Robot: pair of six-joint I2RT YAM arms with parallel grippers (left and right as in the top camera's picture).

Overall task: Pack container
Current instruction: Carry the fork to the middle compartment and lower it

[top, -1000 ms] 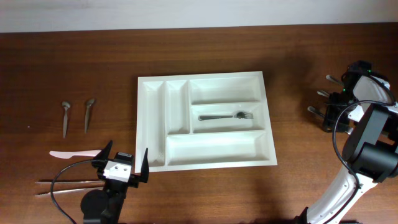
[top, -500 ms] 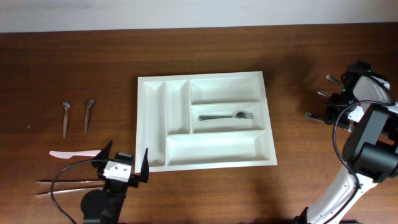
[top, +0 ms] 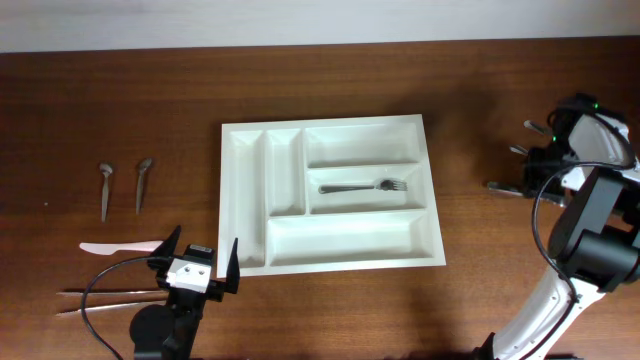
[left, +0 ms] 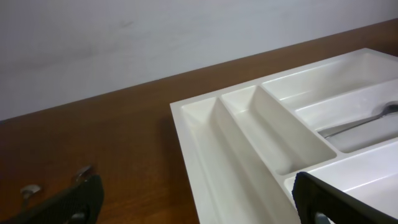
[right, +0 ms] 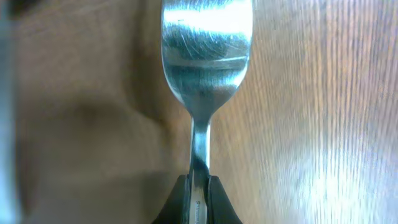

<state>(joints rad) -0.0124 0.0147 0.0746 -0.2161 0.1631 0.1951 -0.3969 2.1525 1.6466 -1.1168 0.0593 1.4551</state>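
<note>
The container (top: 255,200) is a white cutlery tray in the middle of the table, with one fork (top: 366,187) lying in its middle short compartment. At the far right my right gripper (top: 523,187) is shut on the handle of a metal fork (top: 498,185) that sticks out to the left. In the right wrist view the fingertips (right: 219,190) pinch the thin neck of that fork (right: 205,43) just over the wood. My left gripper (top: 200,256) stands open and holds nothing by the tray's near left corner (left: 205,143).
Two more utensils (top: 530,127) lie by the right arm. On the left lie two spoons (top: 104,187), a pink knife (top: 120,246) and a pair of chopsticks (top: 105,293). The right arm's base (top: 590,250) fills the near right corner.
My right gripper has gone from open to shut on the fork's handle, and that fork has shifted slightly left. The left arm has not moved.
</note>
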